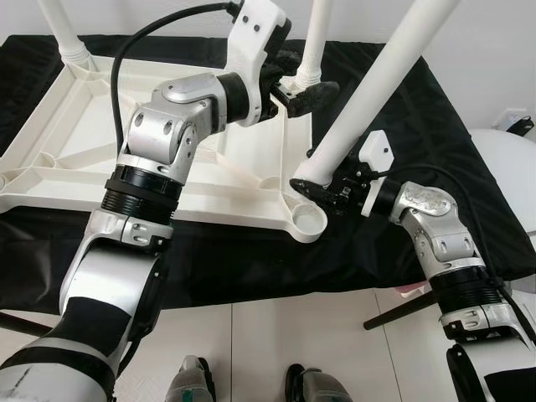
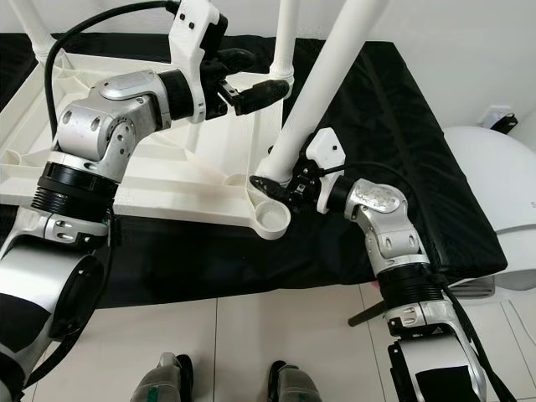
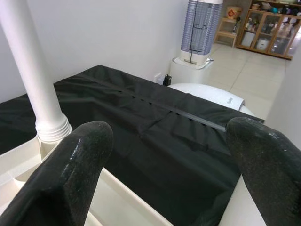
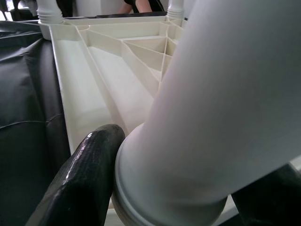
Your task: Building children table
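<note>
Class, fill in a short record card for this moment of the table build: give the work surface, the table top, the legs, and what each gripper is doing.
surface: black cloth, with the table top on it
table top: white table top lying underside up, ribs showing
fitted legs: fitted leg upright in a far corner; another at far left
loose leg: white leg tilted, its lower end just above the empty corner socket
right gripper: right gripper shut on the white leg's lower end
left gripper: left gripper open, raised beside the fitted leg

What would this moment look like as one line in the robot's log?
right gripper: shut on loose table leg, above empty corner socket | left gripper: open, beside fitted leg | tabletop: upside down
</note>
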You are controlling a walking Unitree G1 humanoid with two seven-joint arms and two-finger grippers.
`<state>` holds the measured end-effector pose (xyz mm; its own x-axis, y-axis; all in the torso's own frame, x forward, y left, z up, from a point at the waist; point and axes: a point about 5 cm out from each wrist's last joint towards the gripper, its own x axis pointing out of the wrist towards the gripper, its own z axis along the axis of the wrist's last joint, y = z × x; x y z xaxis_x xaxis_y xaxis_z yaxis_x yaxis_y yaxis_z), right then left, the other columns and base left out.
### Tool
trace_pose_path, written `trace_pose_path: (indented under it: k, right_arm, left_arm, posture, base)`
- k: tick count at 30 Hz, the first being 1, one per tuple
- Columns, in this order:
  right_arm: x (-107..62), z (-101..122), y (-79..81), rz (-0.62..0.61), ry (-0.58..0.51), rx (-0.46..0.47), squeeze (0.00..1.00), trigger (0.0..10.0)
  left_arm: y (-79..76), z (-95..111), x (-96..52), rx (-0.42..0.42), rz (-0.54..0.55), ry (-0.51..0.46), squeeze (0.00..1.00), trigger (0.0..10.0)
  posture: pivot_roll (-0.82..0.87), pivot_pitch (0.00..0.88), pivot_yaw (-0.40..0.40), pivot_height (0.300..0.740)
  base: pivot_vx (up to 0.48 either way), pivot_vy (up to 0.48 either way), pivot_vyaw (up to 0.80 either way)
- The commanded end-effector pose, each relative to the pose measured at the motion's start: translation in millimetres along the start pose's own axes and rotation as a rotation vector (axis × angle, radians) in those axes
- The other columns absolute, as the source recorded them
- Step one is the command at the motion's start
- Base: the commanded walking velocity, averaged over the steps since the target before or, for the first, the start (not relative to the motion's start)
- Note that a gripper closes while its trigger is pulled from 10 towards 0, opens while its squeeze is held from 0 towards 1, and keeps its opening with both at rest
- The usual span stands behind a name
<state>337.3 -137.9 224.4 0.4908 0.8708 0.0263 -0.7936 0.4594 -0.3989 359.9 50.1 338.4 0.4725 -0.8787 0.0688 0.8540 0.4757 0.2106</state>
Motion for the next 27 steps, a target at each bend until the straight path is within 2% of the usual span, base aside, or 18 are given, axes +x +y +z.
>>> trace_pose_path:
  k: [1,4,7,9,15,18,27]
  right_arm:
    - [1.0,3,-0.8,0.029,0.002,-0.032,0.00,10.0]
    - [1.8,3,-1.0,0.035,0.003,-0.035,0.00,10.0]
    - [0.6,3,-7.5,0.024,0.006,-0.049,0.00,10.0]
    - [-0.2,3,-8.9,0.021,0.005,-0.050,0.00,10.0]
    - [-4.4,4,-13.9,-0.006,0.007,-0.058,0.00,10.0]
    - [-8.6,2,-19.3,-0.045,0.016,-0.060,0.00,10.0]
    - [-12.7,-1,-29.1,-0.093,0.037,-0.060,0.00,10.0]
  left_arm:
    - [0.2,10,5.2,-0.005,0.008,-0.004,0.00,10.0]
    - [0.6,12,7.8,-0.014,0.006,-0.003,0.00,10.0]
    - [-3.7,23,8.8,0.023,-0.073,-0.023,0.00,10.0]
    - [-4.5,24,8.2,0.029,-0.084,-0.024,0.00,10.0]
    - [0.7,18,1.7,0.046,-0.061,0.011,0.00,10.0]
    - [3.7,18,-7.0,0.040,-0.066,0.013,0.00,10.0]
    - [-2.8,23,-18.7,0.042,-0.137,0.006,0.00,10.0]
  posture:
    - [0.10,0.171,-0.040,0.740]
    - [0.10,0.174,-0.040,0.740]
    - [0.10,0.178,-0.037,0.740]
    - [0.10,0.178,-0.037,0.740]
    - [0.10,0.182,-0.031,0.740]
    - [0.10,0.187,-0.032,0.740]
    - [0.10,0.191,-0.036,0.740]
  base:
    - [0.000,0.000,0.00]
    - [0.000,0.000,0.00]
    - [0.000,0.000,0.00]
    - [0.000,0.000,0.00]
    - [0.000,0.000,0.00]
    - [0.000,0.000,0.00]
    - [0.000,0.000,0.00]
